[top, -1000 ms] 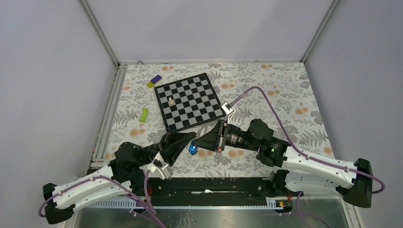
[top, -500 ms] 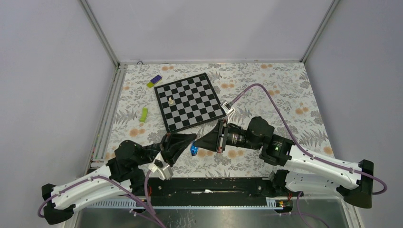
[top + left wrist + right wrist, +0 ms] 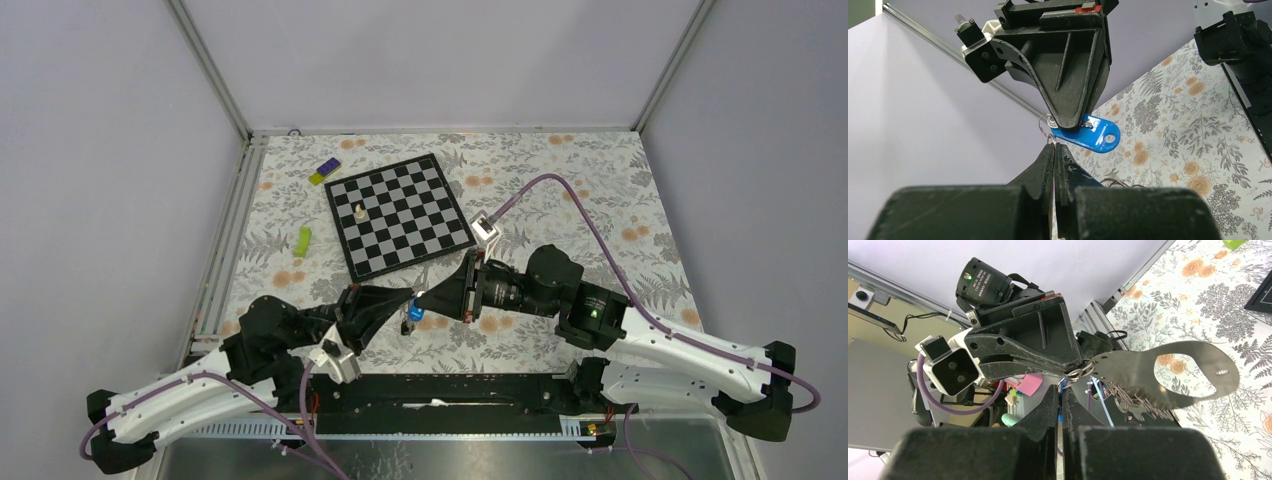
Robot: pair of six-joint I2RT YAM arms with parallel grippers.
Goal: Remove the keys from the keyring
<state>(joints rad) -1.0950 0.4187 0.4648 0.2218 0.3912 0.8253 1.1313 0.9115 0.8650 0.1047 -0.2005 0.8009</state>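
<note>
Both grippers meet tip to tip above the flowered table near its front edge. In the left wrist view, my left gripper (image 3: pixel 1054 146) is shut on the thin wire keyring (image 3: pixel 1047 131). My right gripper (image 3: pixel 1062 389) is shut on the keyring's blue tag (image 3: pixel 1095 136), whose blue shows between its fingers. In the top view the tag (image 3: pixel 412 316) hangs just below the two tips. A flat silvery key (image 3: pixel 1168 371) hangs from the keyring (image 3: pixel 1079 372), close to the right wrist camera. Further wire loops (image 3: pixel 1122 401) dangle beneath it.
A black-and-grey chessboard (image 3: pixel 398 214) lies beyond the grippers with a white chess piece (image 3: pixel 359 212) on it. A green piece (image 3: pixel 303 239) and a purple-and-yellow block (image 3: pixel 324 171) lie to its left. A metal rail (image 3: pixel 228 250) runs along the table's left edge.
Both grippers have stayed shut. The right wrist has shifted slightly away and to the right, and the blue tag has moved a little right with it.
</note>
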